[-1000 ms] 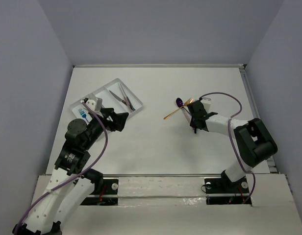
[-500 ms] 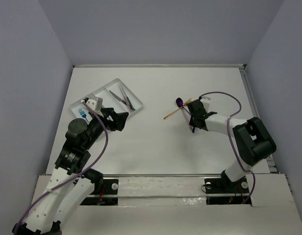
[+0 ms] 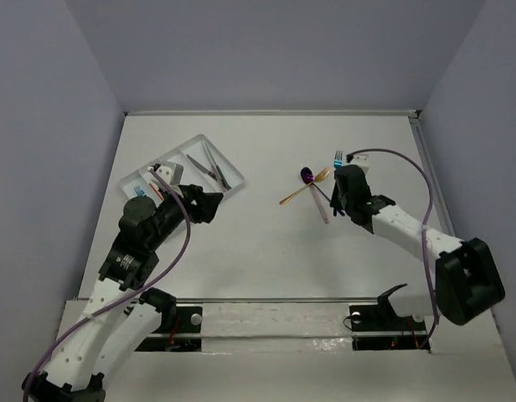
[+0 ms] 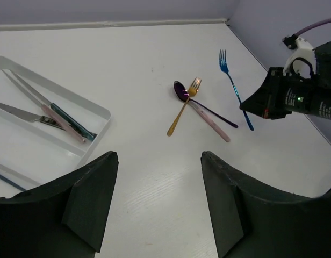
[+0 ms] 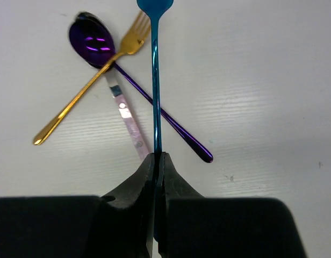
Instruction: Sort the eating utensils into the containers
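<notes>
The right gripper (image 5: 158, 156) is clamped partway along the handle of the blue fork (image 5: 155, 80), whose stem crosses the purple spoon (image 5: 87, 38) beside the gold fork (image 5: 90, 75) on the counter (image 5: 262, 80). Thin, stiff, slick metal may pivot in so narrow a pinch. The left wrist view adds what the right's cannot: the left gripper (image 4: 157, 161), jaws apart, near the white tray (image 4: 101, 112) holding knives (image 4: 63, 121).

Left arm: I see it folded at the elbow, forearm reaching forward from its base.
Left hand (image 4: 157, 161): I read it as open, the two dark fingers (image 4: 85, 199) standing wide apart.
Right arm: stretched low, angled forward and inward.
Right hand (image 5: 157, 158): fingertips pinched tight together, clamping the handle of the blue fork (image 5: 155, 80).
</notes>
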